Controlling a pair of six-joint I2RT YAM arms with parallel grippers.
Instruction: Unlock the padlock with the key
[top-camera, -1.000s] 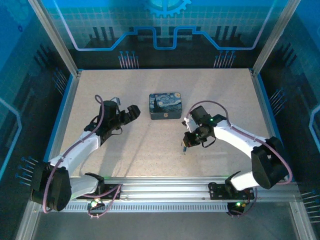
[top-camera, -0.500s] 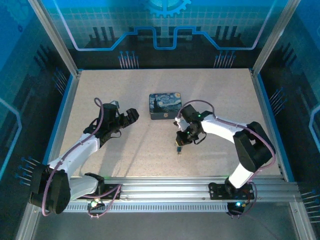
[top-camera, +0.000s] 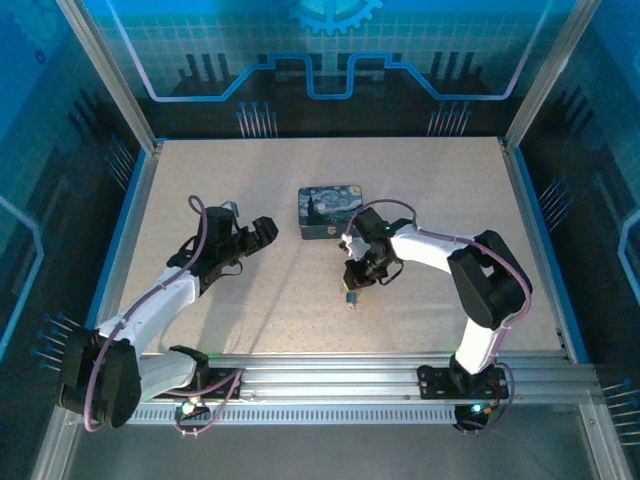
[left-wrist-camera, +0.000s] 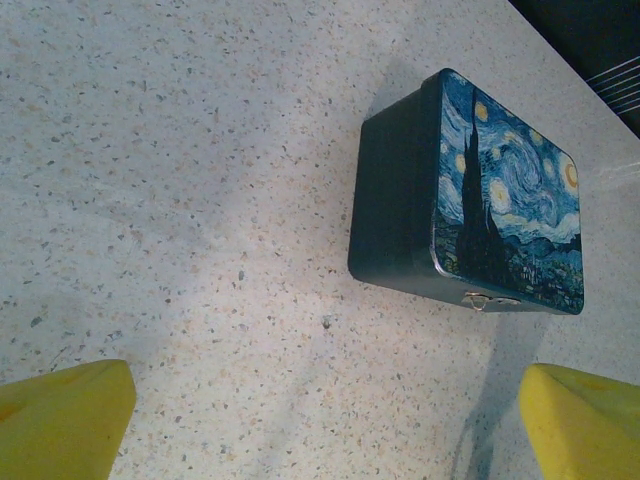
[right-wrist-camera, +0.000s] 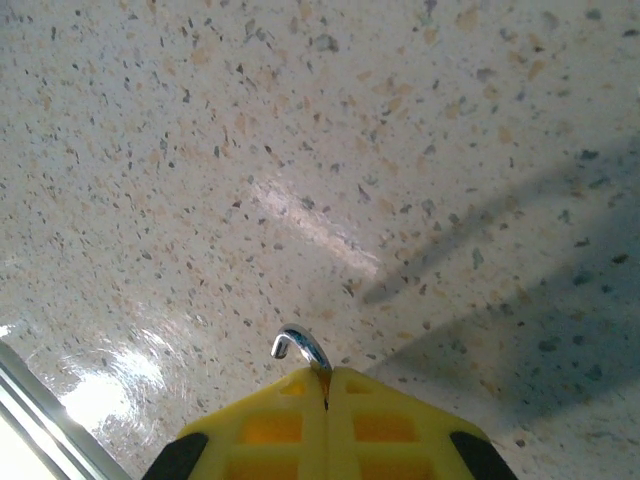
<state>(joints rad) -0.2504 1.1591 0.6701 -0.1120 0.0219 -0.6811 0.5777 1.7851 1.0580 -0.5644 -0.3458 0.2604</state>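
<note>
Silvery padlock (right-wrist-camera: 300, 340) shackle points fwd, inline w/ fingers, pinched by R gripper (right-wrist-camera: 326, 374), which has shifted left since earlier; L gripper (left-wrist-camera: 325, 425) spread.

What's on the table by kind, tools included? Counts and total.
Tools: 2, left tool open, right tool shut
Painted tin: 1
Padlock, shackle poking out of the right tool: 1
Total: 4

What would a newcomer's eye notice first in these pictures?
The blue tin painted with a swirling night sky, near the middle of the table, stands out most. Close in front of it the right gripper has its yellow fingers shut on a small silvery hook, apparently the shackle of the padlock. The left gripper is open, left of the tin.
</note>
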